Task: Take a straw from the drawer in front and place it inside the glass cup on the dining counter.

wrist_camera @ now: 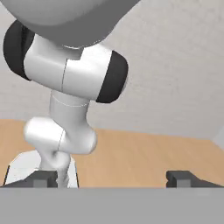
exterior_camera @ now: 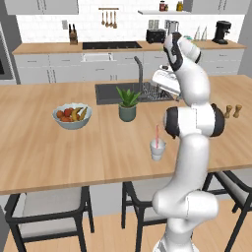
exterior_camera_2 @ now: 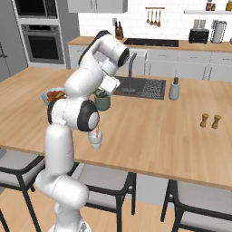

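Note:
The glass cup [exterior_camera: 157, 150] stands on the dining counter [exterior_camera: 59, 147] near its front edge, just left of my arm. The red straw [exterior_camera: 157, 134] stands in it, leaning slightly and sticking out above the rim. From the right base view the cup [exterior_camera_2: 95, 140] and straw [exterior_camera_2: 97, 132] sit close beside my elbow. My gripper [exterior_camera: 166, 84] hangs well above the cup, over the counter near the sink, apart from cup and straw. In the hand view the gripper [wrist_camera: 113, 178] is open, its tips wide apart with nothing between them. The drawer is open in the far counter.
A fruit bowl [exterior_camera: 72, 116] and a potted plant [exterior_camera: 128, 105] stand left of the cup. Behind them are the dark sink [exterior_camera: 108, 92] and tap [exterior_camera: 140, 69]. Two shakers [exterior_camera: 232, 110] sit at the right; a bottle [exterior_camera_2: 174, 89] is by the sink. Stools [exterior_camera: 49, 206] line the front.

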You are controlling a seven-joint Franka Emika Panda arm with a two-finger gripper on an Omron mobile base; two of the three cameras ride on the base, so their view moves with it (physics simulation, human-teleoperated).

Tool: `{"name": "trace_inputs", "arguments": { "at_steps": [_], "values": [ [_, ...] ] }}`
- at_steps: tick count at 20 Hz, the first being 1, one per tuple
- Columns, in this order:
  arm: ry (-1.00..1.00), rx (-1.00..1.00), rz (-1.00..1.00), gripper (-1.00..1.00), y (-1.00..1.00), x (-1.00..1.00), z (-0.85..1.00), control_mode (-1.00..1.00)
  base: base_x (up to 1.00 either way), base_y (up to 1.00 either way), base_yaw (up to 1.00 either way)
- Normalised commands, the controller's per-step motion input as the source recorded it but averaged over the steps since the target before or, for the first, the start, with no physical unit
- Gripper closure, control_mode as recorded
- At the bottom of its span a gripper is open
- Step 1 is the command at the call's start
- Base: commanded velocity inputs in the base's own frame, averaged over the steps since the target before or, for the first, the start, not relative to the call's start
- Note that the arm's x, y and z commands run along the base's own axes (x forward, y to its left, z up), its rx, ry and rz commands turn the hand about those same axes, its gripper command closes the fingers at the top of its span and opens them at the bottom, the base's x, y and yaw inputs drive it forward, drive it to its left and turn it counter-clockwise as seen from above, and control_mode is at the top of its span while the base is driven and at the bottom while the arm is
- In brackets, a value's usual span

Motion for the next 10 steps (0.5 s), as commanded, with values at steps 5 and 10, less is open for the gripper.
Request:
{"name": "trace_inputs", "arguments": {
  "at_steps": [5, 10],
  "values": [
    [-0.6, 0.0, -0.05, -1.0, -0.04, -0.55, 0.45, -1.0, 0.0, 0.0, 0.0],
    [-0.55, 0.0, -0.03, -1.0, 0.0, -0.58, 0.11, -1.0, 0.0, 0.0, 0.0]
  ]
}}
